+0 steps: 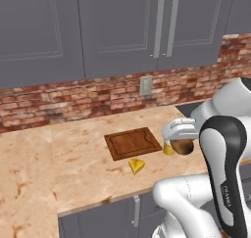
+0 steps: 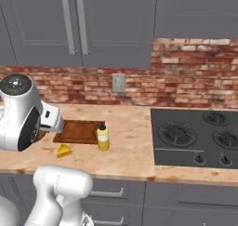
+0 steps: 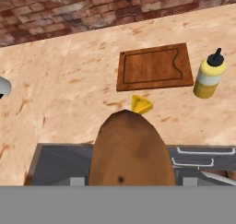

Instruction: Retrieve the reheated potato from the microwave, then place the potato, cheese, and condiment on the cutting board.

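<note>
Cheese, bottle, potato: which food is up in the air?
The potato: the gripper holds it above the counter's edge. The cheese and bottle sit on the counter by the board.

Counter (image 2: 130, 160) layout, with board, bottle, cheese and cooktop.

Cutting board (image 3: 155, 67) flat on the counter, near the brick wall (image 2: 186, 76); cheese (image 3: 141, 104) just before its front edge, apart from it; condiment (image 3: 209, 74) upright just beside its right end; cooktop (image 2: 197, 136) farther right, well apart. Potato (image 3: 131, 149) in the gripper (image 1: 182, 145), above the counter's front edge, nearer than the cheese. Cabinets (image 2: 74, 20) above the wall.
</note>
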Robot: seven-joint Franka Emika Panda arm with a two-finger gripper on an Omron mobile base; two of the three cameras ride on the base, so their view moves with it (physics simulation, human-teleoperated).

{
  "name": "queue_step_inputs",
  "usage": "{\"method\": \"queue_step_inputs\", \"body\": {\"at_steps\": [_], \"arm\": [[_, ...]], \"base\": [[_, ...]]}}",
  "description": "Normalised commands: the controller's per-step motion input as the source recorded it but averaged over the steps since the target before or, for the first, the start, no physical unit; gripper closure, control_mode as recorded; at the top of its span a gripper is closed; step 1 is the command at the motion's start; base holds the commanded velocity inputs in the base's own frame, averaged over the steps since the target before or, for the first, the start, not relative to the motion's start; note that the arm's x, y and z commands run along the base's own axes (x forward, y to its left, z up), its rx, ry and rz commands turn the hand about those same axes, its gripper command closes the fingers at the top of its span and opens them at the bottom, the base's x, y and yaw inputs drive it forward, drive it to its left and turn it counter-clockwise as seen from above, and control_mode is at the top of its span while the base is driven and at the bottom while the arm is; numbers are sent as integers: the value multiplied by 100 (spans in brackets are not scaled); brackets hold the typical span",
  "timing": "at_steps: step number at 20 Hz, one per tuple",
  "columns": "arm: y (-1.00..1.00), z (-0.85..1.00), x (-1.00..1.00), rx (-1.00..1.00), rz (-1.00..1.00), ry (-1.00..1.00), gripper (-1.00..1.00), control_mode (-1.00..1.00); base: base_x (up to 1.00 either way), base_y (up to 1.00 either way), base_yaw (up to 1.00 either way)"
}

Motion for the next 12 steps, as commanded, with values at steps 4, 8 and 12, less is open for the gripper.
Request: {"method": "queue_step_inputs", "body": {"at_steps": [4, 8, 12], "arm": [[0, 0, 0, 0, 0, 0, 100, 100], [0, 0, 0, 0, 0, 0, 100, -100], [0, 0, 0, 0, 0, 0, 100, -100]], "base": [[0, 0, 0], [0, 0, 0], [0, 0, 0]]}}
